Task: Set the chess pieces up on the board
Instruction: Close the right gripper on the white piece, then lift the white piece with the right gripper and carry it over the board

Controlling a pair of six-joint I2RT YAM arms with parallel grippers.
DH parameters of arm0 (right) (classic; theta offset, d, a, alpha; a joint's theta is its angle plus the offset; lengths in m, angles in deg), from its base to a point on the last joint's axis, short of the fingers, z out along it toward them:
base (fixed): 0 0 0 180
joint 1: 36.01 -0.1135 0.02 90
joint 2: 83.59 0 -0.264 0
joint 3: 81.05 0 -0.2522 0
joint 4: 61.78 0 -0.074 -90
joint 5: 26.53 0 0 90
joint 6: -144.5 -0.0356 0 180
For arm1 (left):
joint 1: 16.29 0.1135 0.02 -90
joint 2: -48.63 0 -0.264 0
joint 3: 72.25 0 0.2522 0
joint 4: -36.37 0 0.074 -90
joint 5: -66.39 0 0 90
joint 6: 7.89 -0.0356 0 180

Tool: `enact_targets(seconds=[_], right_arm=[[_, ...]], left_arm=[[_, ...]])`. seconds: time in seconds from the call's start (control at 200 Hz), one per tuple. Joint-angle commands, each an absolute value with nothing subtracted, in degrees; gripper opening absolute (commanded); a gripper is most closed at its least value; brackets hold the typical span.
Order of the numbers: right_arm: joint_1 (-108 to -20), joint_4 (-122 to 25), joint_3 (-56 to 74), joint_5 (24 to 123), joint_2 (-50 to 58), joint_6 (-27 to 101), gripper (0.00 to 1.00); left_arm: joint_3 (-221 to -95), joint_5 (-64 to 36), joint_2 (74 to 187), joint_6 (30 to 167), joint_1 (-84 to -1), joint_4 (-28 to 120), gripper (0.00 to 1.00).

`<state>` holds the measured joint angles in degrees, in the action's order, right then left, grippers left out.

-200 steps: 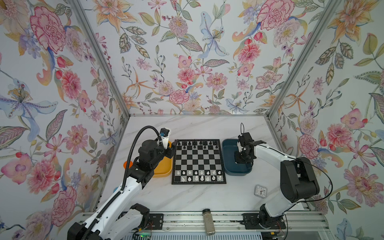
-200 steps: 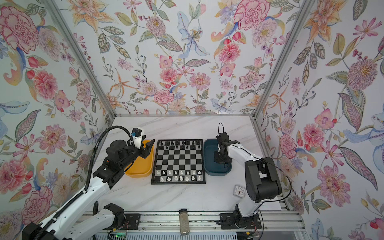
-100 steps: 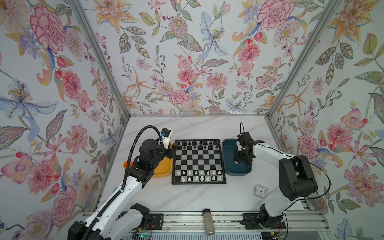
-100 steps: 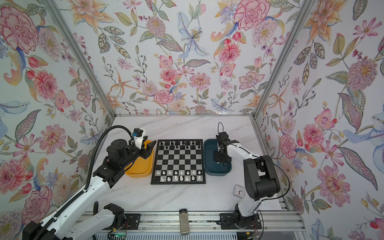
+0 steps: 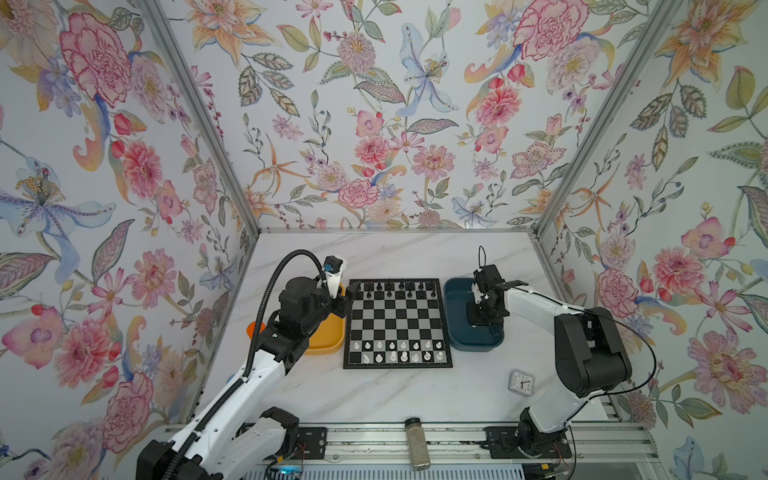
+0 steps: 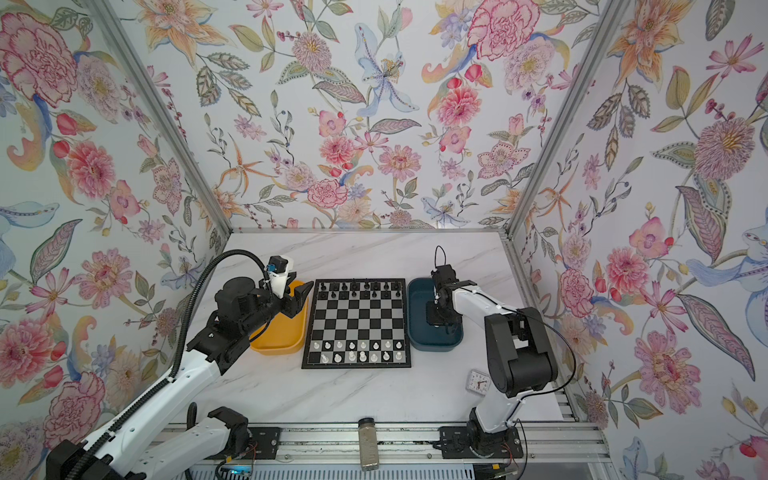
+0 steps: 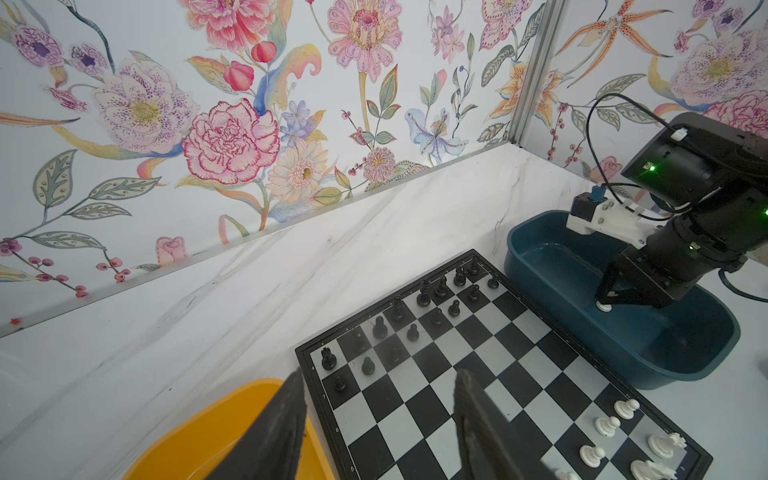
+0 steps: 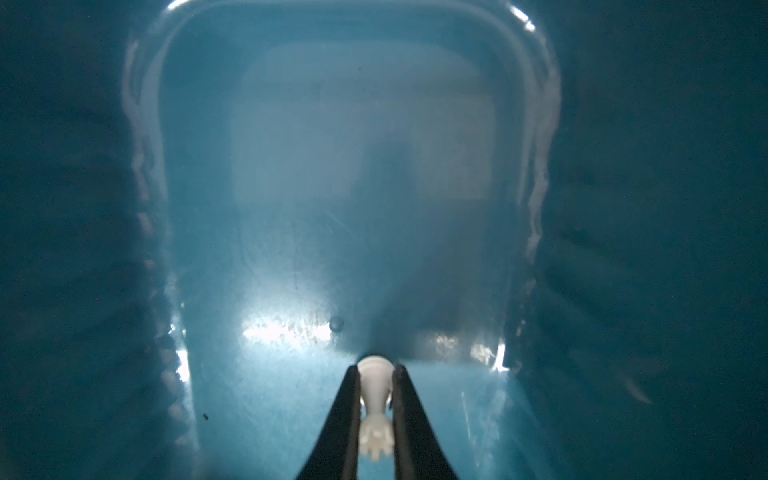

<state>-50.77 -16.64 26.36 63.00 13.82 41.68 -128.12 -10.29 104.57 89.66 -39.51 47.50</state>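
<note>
Right jaws around crowned white chessman (image 8: 375,401)

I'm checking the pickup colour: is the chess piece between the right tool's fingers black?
No, the chess piece pinched in the right tool inside the blue tray is white.

In both top views the table (image 5: 395,395) (image 6: 353,390) was seen from high above its front edge, facing the back wall (image 5: 395,124). The board (image 7: 519,332) and dark blue tray (image 7: 665,365) were viewed from low over the yellow tray (image 7: 199,436) by the left wrist camera; the dark blue tray's inside (image 8: 332,166) was filmed close up by the right wrist camera.
</note>
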Motion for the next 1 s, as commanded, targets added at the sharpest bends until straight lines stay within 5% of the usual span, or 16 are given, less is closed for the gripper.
enact_targets(seconds=[0.0,0.07,0.996], right_arm=[[-51.0,-16.7,25.2,63.3,14.4,41.4,0.08],[-51.1,-16.3,24.9,63.4,14.3,41.4,0.00],[-56.1,-5.6,17.3,61.4,10.7,43.8,0.00]], left_arm=[[-129.8,-9.6,104.8,88.6,-39.0,48.0,0.58],[-129.8,-9.4,104.9,88.6,-39.0,47.9,0.59],[-130.0,-8.3,105.5,88.1,-38.6,48.7,0.58]])
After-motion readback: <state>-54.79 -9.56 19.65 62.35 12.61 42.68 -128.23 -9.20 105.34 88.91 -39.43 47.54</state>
